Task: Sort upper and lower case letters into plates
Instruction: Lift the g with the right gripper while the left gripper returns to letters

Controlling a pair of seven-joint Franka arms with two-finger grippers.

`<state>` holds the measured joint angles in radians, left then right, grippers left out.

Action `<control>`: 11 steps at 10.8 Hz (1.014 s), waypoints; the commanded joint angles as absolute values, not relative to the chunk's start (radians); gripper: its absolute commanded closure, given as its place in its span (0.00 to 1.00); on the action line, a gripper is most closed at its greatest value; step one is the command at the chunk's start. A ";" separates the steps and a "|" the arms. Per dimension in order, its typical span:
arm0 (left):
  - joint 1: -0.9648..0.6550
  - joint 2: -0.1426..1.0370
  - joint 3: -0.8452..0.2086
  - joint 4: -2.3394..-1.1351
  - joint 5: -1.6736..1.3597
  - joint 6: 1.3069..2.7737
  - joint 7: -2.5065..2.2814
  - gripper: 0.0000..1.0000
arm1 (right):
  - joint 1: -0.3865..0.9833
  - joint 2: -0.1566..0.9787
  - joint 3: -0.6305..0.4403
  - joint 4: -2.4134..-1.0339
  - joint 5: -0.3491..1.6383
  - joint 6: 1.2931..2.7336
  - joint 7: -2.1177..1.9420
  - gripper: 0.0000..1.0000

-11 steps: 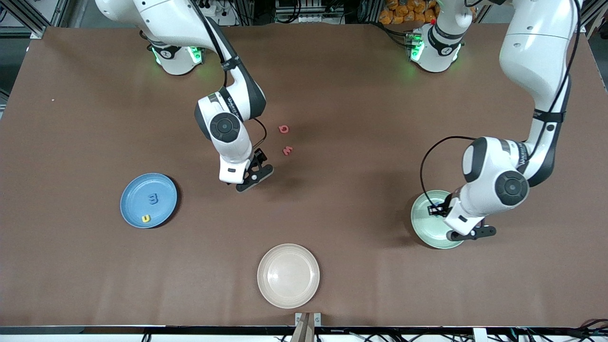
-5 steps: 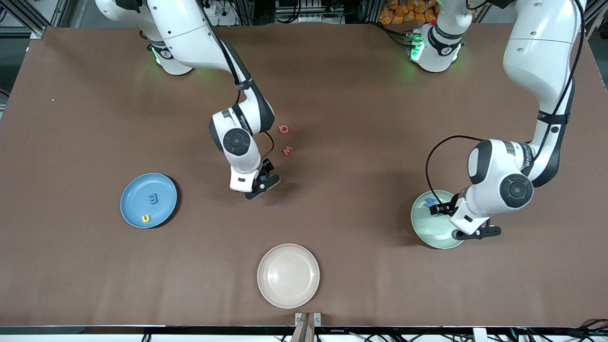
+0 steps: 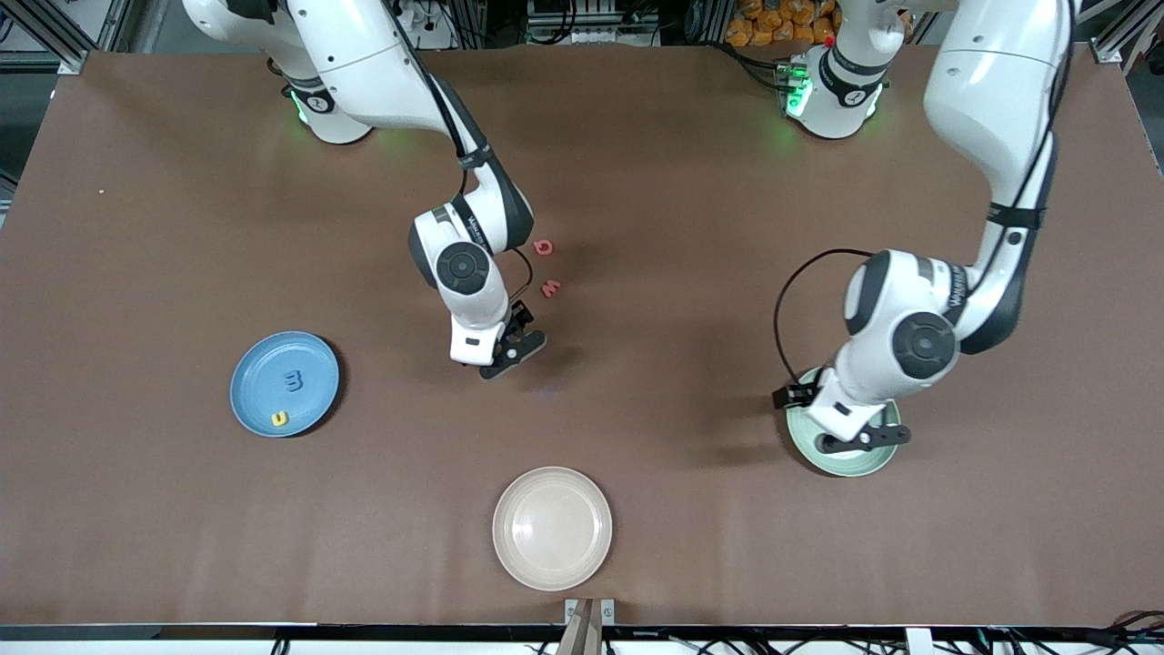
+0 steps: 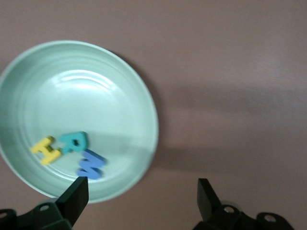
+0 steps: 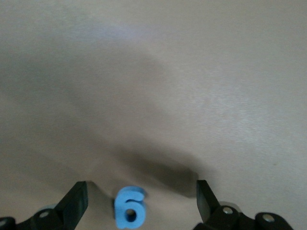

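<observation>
Front view shows the right gripper (image 3: 509,350) low over the brown worktop (image 3: 691,227), just nearer the camera than 2 red-pink letters (image 3: 546,267) lying loose near the middle. Its wrist view shows the jaws spread wide and empty, with a small blue letter (image 5: 129,207) shaped like a 6 or a lowercase g lying flat on the worktop between them. From the front that piece is hidden under the arm.

At the left arm's end of the worktop, the left gripper (image 3: 841,435) hangs over the mint green plate (image 3: 880,460). Its wrist view shows the jaws fully apart and holding nothing. Below, 3 letters lie in the plate: a yellow H (image 4: 46,150), a teal R (image 4: 74,141) and a blue M (image 4: 90,164), bunched near the rim.

Toward the right arm's end sits the light blue plate (image 3: 250,400) with a blue letter (image 3: 293,380) and a yellow letter (image 3: 280,418) in it. A cream plate (image 3: 552,528), nearest the camera, holds nothing.

These pieces look like soft, featherlight foam, and thin. I'd judge the blue one will squash a little rather than slip, but a fingertip could easily nudge it aside on the way down. Best hold, to my eye, is across its narrow width, pads on its 2 outer edges, taken right down at the worktop since it barely stands proud of it.
</observation>
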<state>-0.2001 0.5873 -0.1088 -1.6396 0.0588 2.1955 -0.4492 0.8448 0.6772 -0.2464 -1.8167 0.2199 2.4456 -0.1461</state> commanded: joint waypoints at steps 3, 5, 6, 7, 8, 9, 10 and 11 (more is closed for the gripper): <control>-0.327 0.571 -0.100 -1.652 0.067 2.189 -0.639 0.00 | 0.861 0.654 -0.252 -1.856 0.242 2.439 -0.150 0.00; -0.359 0.571 -0.104 -1.651 0.067 2.189 -0.698 0.00 | 0.861 0.652 -0.252 -1.864 0.242 2.444 -0.150 0.00; -0.367 0.569 -0.107 -1.651 0.066 2.189 -0.707 0.00 | 0.859 0.647 -0.252 -1.864 0.242 2.436 -0.150 0.00; -0.373 0.569 -0.121 -1.652 0.066 2.189 -0.727 0.00 | 0.859 0.635 -0.252 -1.868 0.242 2.430 -0.150 0.00; -0.373 0.569 -0.138 -1.654 0.066 2.189 -0.762 0.00 | 0.859 0.623 -0.252 -1.885 0.242 2.431 -0.150 0.00; -0.373 0.569 -0.158 -1.655 0.066 2.189 -0.802 0.00 | 0.859 0.615 -0.252 -1.893 0.241 2.430 -0.153 0.00; -0.373 0.569 -0.182 -1.660 0.066 2.189 -0.845 0.00 | 0.859 0.614 -0.252 -1.896 0.242 2.431 -0.152 0.00; -0.371 0.569 -0.210 -1.663 0.066 2.187 -0.882 0.00 | 0.859 0.615 -0.252 -1.894 0.241 2.433 -0.152 0.00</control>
